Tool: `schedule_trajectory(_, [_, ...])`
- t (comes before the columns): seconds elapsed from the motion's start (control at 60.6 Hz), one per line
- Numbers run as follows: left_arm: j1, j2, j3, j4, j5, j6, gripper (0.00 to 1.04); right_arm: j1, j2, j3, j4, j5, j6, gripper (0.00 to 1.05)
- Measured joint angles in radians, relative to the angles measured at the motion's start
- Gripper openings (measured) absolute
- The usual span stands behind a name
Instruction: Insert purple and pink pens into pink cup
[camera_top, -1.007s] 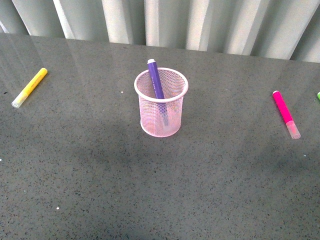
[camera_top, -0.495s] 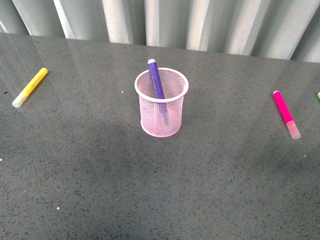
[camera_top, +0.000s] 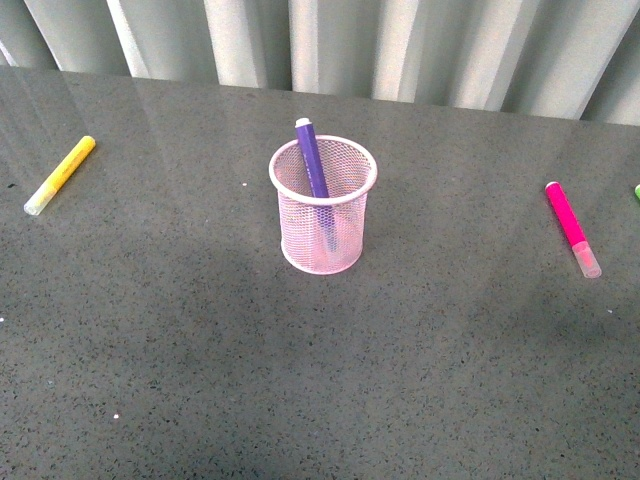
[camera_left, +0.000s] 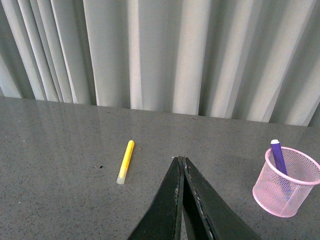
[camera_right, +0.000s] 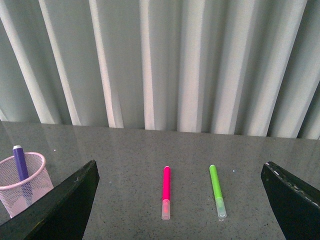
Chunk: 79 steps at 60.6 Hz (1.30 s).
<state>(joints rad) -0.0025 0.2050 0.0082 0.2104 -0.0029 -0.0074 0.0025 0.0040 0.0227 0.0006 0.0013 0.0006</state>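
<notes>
The purple pen (camera_top: 311, 160) stands in the cup (camera_top: 300, 236), the pink pen (camera_top: 566, 217) lies well right of it, and we see nothing moved: left gripper (camera_left: 181, 165) pressed together, right gripper (camera_right: 180, 170) spread and empty, so 1 pen remains.

Left fingers (camera_left: 165, 210): matte black, long wedges narrowing to thin tips, pale scuffs along the inner edges. Right fingers (camera_right: 70, 200): same black, broad flat blades, one edge speckled pale.

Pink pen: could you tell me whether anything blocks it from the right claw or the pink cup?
Nothing visible: the pink pen lies before the open right claw, only bare table toward the pink cup.
</notes>
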Motion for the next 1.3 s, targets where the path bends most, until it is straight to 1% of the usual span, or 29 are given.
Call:
schedule_trajectory(0.149, [0.0,-0.043,0.0,-0.044,0.0,0.0,0.04,0.0,0.0,0.0,0.0,0.0,0.0,0.98])
schedule_trajectory(0.165, [0.0,-0.056,0.0,-0.059,0.0,0.0,0.04,0.0,0.0,0.0,0.0,0.0,0.0,0.98])
schedule_trajectory(0.198, [0.0,-0.109,0.001,-0.138,0.0,0.0,0.04,0.0,0.0,0.0,0.0,0.0,0.0,0.98])
schedule_trajectory(0.248, [0.0,-0.167,0.001,-0.199,0.003,0.0,0.04,0.0,0.0,0.0,0.0,0.0,0.0,0.98])
schedule_trajectory(0.429, [0.0,-0.201,0.001,-0.209,0.002,0.0,0.04,0.0,0.0,0.0,0.0,0.0,0.0,0.98])
schedule_trajectory(0.446, [0.0,-0.201,0.001,-0.21,0.003,0.0,0.05,0.0,0.0,0.0,0.0,0.0,0.0,0.98])
schedule_trajectory(0.528, [0.0,-0.201,0.001,-0.21,0.002,0.0,0.25,0.0,0.0,0.0,0.0,0.0,0.0,0.98])
schedule_trajectory(0.545, [0.0,-0.201,0.001,-0.21,0.003,0.0,0.27,0.0,0.0,0.0,0.0,0.0,0.0,0.98])
schedule_trajectory(0.627, [0.0,-0.201,0.001,-0.21,0.002,0.0,0.44,0.0,0.0,0.0,0.0,0.0,0.0,0.98])
schedule_trajectory(0.644, [0.0,-0.201,0.001,-0.21,0.003,0.0,0.46,0.0,0.0,0.0,0.0,0.0,0.0,0.98])
schedule_trajectory(0.71, [0.0,-0.201,0.001,-0.21,0.003,0.0,0.61,0.0,0.0,0.0,0.0,0.0,0.0,0.98])
schedule_trajectory(0.726, [0.0,-0.201,0.001,-0.21,0.003,0.0,0.62,0.0,0.0,0.0,0.0,0.0,0.0,0.98])
schedule_trajectory(0.825, [0.0,-0.201,0.0,-0.21,0.002,0.0,0.82,0.0,0.0,0.0,0.0,0.0,0.0,0.98])
schedule_trajectory(0.858, [0.0,-0.201,0.0,-0.21,0.002,0.0,0.89,0.011,0.016,0.009,-0.032,0.043,0.013,0.98])
schedule_trajectory(0.875, [0.0,-0.201,0.0,-0.21,0.002,0.0,0.91,0.022,0.039,0.03,-0.086,0.096,0.026,0.98])
schedule_trajectory(0.908, [0.0,-0.201,0.001,-0.21,0.002,0.0,0.98,0.031,0.132,0.077,-0.182,0.195,0.039,0.98])
schedule_trajectory(0.925, [0.0,-0.201,0.0,-0.21,0.001,0.001,1.0,0.025,0.185,0.094,-0.196,0.224,0.039,0.98])
schedule_trajectory(0.958, [0.0,-0.201,0.001,-0.21,0.001,0.001,0.99,0.005,0.267,0.113,-0.185,0.233,0.036,0.98])
schedule_trajectory(1.024, [0.0,-0.201,0.0,-0.21,0.003,0.0,0.98,-0.064,0.451,0.157,-0.088,0.18,0.025,0.98])
schedule_trajectory(1.106, [0.0,-0.201,0.001,-0.21,0.003,0.0,0.98,-0.153,0.692,0.246,0.025,0.087,0.034,0.98])
schedule_trajectory(1.205, [0.0,-0.202,0.001,-0.21,0.002,0.0,0.98,-0.219,0.963,0.385,0.017,-0.038,0.105,0.98])
schedule_trajectory(1.304, [0.0,-0.202,0.001,-0.21,0.002,0.0,0.98,-0.232,1.198,0.505,-0.02,-0.09,0.169,0.98])
